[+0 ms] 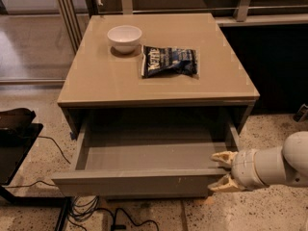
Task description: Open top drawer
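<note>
One low taupe cabinet (159, 83) fills the middle of the view, its flat top edged by a thin lip and backed by a dark wall rail. Speckled floor (43, 95) lies open on its left side and in front. Below the top, the top drawer (139, 183) stands pulled well out. Its shallow grey inside is bare and its handleless front juts forward past the cabinet's face, with a few pale marks right of centre. At the lower right, the white arm (276, 165) reaches in over open floor from the frame edge. Its gripper (219, 172) sits at the right end of the drawer front with the fingers (224, 158) spread, one by the front's top edge and one low by its face; whether they touch it cannot be told. A black stand (14, 129) crowds the left edge, near the drawer's left corner. On the top, a dark blue snack bag (169, 61) lies flat near the centre, its white lettering too blurred to read. A white bowl (124, 36) sits upright just beside it to the left. Black cables (96, 211) trail on the floor under the drawer front.
</note>
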### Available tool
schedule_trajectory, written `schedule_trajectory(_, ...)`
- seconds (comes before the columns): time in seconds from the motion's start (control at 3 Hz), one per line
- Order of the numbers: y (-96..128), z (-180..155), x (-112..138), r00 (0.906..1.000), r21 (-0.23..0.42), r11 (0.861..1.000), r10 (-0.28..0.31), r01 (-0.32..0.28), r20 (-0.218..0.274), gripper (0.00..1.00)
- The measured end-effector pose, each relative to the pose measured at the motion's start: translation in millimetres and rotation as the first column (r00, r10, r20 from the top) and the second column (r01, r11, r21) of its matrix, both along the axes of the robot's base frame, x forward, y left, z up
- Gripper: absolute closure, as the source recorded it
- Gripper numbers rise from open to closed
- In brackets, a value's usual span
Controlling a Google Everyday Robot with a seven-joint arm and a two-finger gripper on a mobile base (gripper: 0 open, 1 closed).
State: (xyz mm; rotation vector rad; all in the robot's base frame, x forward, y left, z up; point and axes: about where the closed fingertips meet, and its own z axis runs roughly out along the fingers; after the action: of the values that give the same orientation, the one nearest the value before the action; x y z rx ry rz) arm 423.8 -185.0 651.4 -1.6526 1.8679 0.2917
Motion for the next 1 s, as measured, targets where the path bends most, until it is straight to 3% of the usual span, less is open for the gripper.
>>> schedule_trajectory(0.33,0,0,0,1.0,0.0,1.0,0.0,0.0,0.0,0.14)
schedule_trajectory(1.0,-13,-6,-42,0.9997,0.031,0.999,-0.006,0.006,-0.022,0.61)
